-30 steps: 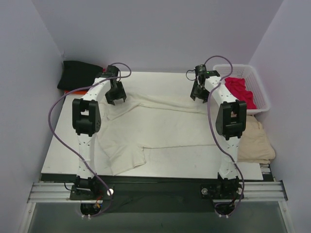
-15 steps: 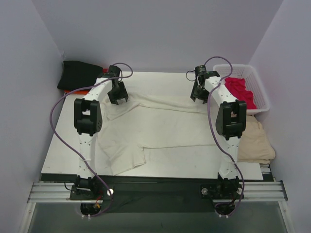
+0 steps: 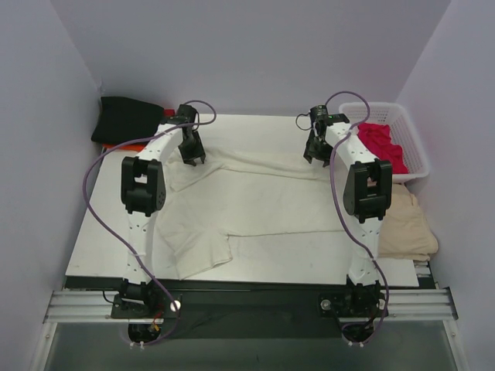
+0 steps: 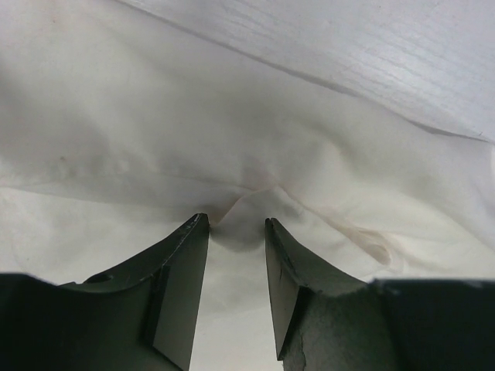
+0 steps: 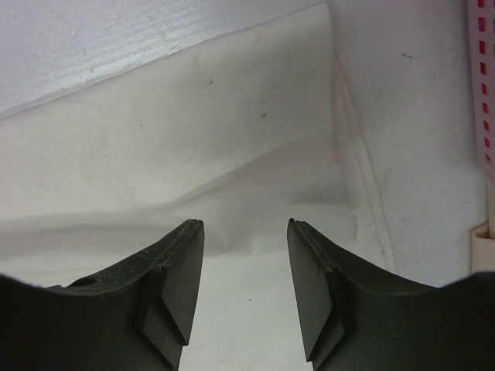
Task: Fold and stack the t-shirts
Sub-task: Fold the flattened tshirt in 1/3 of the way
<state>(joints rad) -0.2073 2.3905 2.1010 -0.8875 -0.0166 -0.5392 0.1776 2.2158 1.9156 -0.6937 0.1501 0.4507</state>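
Observation:
A large cream-white t-shirt (image 3: pixel 255 197) lies spread across the white table (image 3: pixel 325 263). My left gripper (image 3: pixel 192 152) is at the shirt's far left edge. In the left wrist view (image 4: pixel 236 224) its jaws stand a little apart, with a raised fold of the cream cloth (image 4: pixel 232 139) between the tips. My right gripper (image 3: pixel 315 151) is at the shirt's far right edge. In the right wrist view (image 5: pixel 245 224) it is open over the cloth's edge (image 5: pixel 193 154). A black t-shirt (image 3: pixel 124 117) lies at the far left on an orange-red one (image 3: pixel 114 144). A crimson t-shirt (image 3: pixel 383 143) lies in the basket.
The white lattice basket (image 3: pixel 418 158) stands at the far right and shows at the edge of the right wrist view (image 5: pixel 483 77). A beige cloth (image 3: pixel 406 224) lies off the table's right side. Lilac walls close in on three sides.
My left gripper has shifted a little to the right along the shirt's far edge and its jaws look narrower. The right gripper has hardly moved.

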